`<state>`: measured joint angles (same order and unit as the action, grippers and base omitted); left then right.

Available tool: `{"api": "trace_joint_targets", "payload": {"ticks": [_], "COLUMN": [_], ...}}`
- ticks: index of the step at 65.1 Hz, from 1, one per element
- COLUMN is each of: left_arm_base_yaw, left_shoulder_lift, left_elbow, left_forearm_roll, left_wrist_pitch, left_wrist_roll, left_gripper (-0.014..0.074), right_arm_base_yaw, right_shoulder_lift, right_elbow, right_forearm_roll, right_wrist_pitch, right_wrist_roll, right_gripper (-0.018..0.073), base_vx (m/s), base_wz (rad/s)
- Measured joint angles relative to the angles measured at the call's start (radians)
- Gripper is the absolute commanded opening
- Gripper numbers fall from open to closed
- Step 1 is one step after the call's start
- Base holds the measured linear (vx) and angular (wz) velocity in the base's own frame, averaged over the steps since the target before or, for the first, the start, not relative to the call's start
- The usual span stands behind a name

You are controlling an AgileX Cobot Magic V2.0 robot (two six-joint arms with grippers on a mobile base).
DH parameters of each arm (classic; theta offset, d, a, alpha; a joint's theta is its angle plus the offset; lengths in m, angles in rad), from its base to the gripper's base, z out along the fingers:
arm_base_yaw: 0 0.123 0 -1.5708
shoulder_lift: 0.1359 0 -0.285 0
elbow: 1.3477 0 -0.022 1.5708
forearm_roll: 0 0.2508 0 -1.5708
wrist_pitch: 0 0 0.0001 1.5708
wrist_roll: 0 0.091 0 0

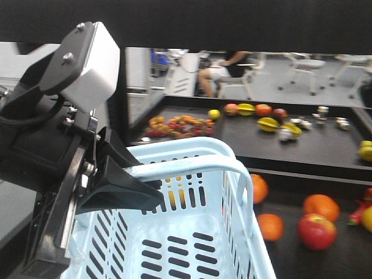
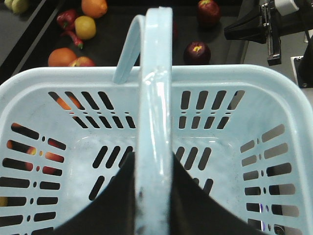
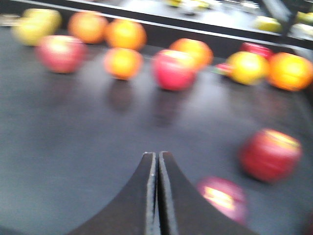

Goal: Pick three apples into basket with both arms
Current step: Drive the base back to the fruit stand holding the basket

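Your left end effector [image 2: 153,161] is clamped on the basket [image 2: 39,83]. Its two black fingers [image 2: 117,200] press against either side of the raised handle [image 2: 155,98]. The handle's long run points straight away from the wrist camera, crossing the open mouth toward the far rim. A second handle loop [image 2: 128,49] leans off to its left. The basket stands upright, mouth up (you cannot tell from these views whether its base rests on the table).

The apples all lie outside the basket on the dark table [image 3: 73,147]. In the left wrist view, one dark red apple [image 2: 197,52] sits just past the far rim, right of the handle, with its yellowish stem dimple facing up. Another apple [image 2: 209,11] lies farther back. A third apple [image 2: 83,62] peeks over the rim at the left, touching an orange [image 2: 61,56]. In the front view, a red apple [image 1: 317,231] lies to the right of the basket, among oranges [image 1: 321,206].

Your right end effector [image 3: 157,156] is closed on nothing, with only a thin seam between its fingers, and it points across the table. That view is blurred. Two apples lie to the right of the tips, one [image 3: 222,196] near the right finger and one [image 3: 268,154] beyond it.
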<state>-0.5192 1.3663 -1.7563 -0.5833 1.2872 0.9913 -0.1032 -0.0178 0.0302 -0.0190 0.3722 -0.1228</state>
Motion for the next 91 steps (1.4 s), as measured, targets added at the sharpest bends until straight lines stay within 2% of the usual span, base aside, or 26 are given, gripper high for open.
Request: {"api": "trace_joint_targets", "payload": {"ticks": [34,91], "left_arm_base_yaw": [0.0,0.0], "left_shoulder_lift": [0.0,-0.002], "left_elbow": [0.0,0.0], "left_forearm_roll": [-0.001,0.0], "left_wrist_pitch": [0.0,0.002], "left_wrist_roll": [0.0,0.0], "left_gripper": [-0.0008,-0.0008], "right_arm_base_yaw": [0.0,0.0], "right_shoulder_lift": [0.0,0.0], "right_elbow": [0.0,0.0], "right_forearm_roll": [0.0,0.0], "right_wrist_pitch": [0.0,0.0], "right_wrist_roll": [0.0,0.0], "right_gripper": [-0.0005,-0.0005], "base_vx": [0.12,0.04], "base_wz": [-0.45,-0.08]}}
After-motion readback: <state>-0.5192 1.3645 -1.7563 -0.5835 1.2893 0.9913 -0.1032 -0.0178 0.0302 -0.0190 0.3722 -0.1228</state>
